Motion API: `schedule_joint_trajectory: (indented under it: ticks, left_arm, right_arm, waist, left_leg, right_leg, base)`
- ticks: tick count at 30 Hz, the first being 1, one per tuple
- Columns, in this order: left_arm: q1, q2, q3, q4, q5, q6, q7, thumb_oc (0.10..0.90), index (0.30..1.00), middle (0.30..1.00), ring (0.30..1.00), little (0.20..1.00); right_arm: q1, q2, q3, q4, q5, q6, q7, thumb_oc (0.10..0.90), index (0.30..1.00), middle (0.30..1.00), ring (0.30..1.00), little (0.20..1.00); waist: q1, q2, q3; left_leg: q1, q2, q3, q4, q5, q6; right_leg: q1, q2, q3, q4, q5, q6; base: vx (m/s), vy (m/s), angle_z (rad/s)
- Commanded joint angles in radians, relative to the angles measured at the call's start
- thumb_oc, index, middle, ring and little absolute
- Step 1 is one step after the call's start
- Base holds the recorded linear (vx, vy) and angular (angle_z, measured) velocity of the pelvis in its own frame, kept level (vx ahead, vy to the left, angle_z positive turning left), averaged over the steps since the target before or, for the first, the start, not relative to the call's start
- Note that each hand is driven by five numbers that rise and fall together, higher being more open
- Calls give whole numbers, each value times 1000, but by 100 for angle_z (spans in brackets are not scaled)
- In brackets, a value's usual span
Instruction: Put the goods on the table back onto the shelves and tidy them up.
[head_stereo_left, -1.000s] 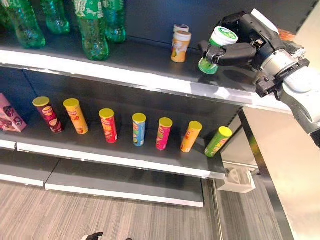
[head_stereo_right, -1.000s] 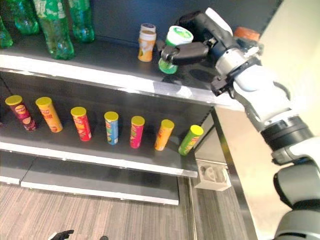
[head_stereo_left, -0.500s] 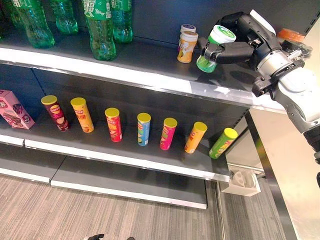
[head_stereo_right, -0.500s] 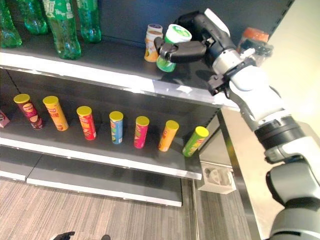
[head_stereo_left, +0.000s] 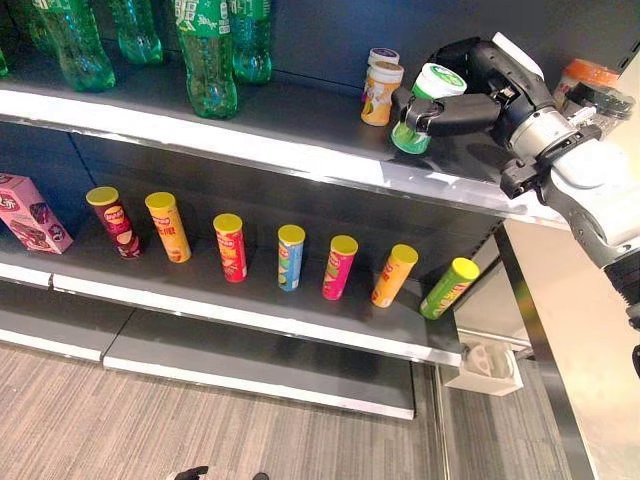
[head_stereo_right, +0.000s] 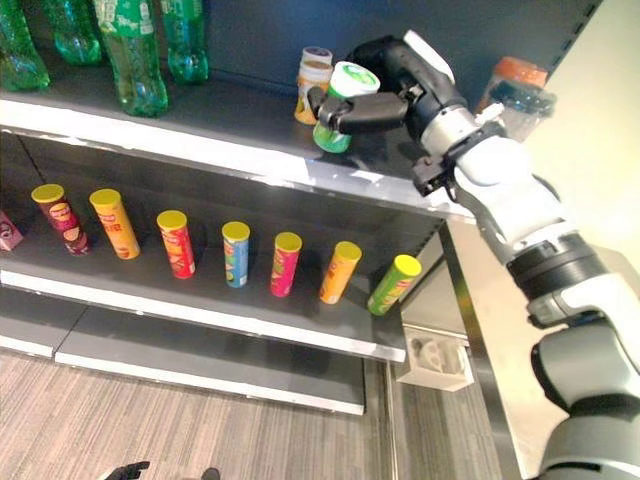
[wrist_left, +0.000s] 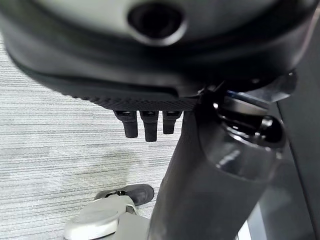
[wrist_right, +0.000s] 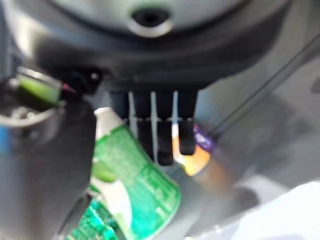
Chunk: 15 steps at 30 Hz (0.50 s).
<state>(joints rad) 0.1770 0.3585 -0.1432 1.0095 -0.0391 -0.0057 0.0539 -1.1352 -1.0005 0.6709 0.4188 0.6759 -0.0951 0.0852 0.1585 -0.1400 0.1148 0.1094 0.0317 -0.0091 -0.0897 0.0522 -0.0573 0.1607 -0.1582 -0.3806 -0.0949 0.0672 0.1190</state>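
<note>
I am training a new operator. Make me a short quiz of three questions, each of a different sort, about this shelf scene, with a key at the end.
1. True or false: the right hand holds the green cup tilted over the top shelf.
2. Multiple choice: what stands just beside the green cup on the top shelf? A) a pink box B) two orange cups C) a green bottle
3. Fill in: the chip cans stand in a row on the ____ shelf.

Key: 1. True. 2. B, the orange cups. 3. Middle; the green can at the right end stands upright.
</note>
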Motion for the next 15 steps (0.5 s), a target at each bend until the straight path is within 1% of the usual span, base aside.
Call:
schedule_joint_trajectory:
  ticks: [1, 7, 15]
  left_arm:
    - [-38, 52, -38, 5, -20, -43, 9, 800, 900, 900, 900, 900]
    - [-32, 52, -32, 7, -22, -42, 8, 800, 900, 900, 900, 900]
    - [-40, 51, -25, 12, -44, -43, 15, 800, 900, 900, 900, 900]
  right_arm:
    - [-171, -27, 8, 34, -2, -54, -21, 400, 300, 300, 300, 300]
    - [-174, -20, 14, 43, -10, -50, -19, 400, 300, 300, 300, 300]
    - [-187, 17, 24, 73, -33, -45, -23, 400, 300, 300, 300, 300]
  waist:
    - [44, -39, -45]
    - [48, -45, -43]
    - [52, -51, -37]
  left_leg:
    - [-29, 39, 26, 18, -73, -42]
    - [-28, 36, 25, 17, -77, -40]
    - [-29, 34, 27, 17, -78, -38]
  right_leg:
    - [-20, -97, -43, 64, -35, 77]
    - [-21, -99, -45, 65, -33, 79]
    - [-26, -103, -41, 69, -32, 79]
  base:
    - [0, 0, 0]
    - [0, 0, 0]
    - [0, 0, 0]
